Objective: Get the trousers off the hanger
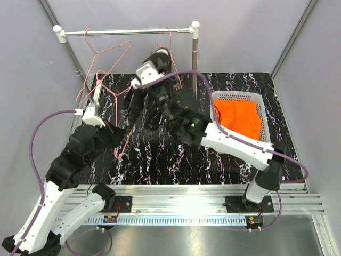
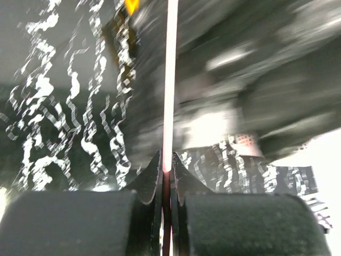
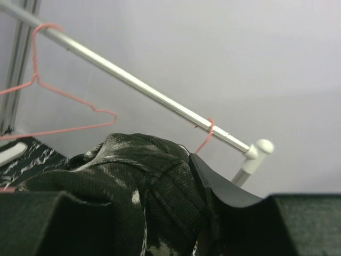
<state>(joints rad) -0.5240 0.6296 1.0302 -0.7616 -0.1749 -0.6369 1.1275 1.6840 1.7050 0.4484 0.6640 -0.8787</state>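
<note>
black trousers (image 3: 144, 160) hang under the rail (image 3: 133, 82) at the table's (image 1: 160, 160) far edge, clamped in the right gripper (image 3: 128, 197); left gripper (image 2: 166, 170) pinches a hanger wire (image 2: 170, 80)

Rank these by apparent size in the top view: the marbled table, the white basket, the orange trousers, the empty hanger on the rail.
1. marbled table
2. white basket
3. orange trousers
Unranked: empty hanger on the rail, which is thin wire and raised nearer the camera.
</note>
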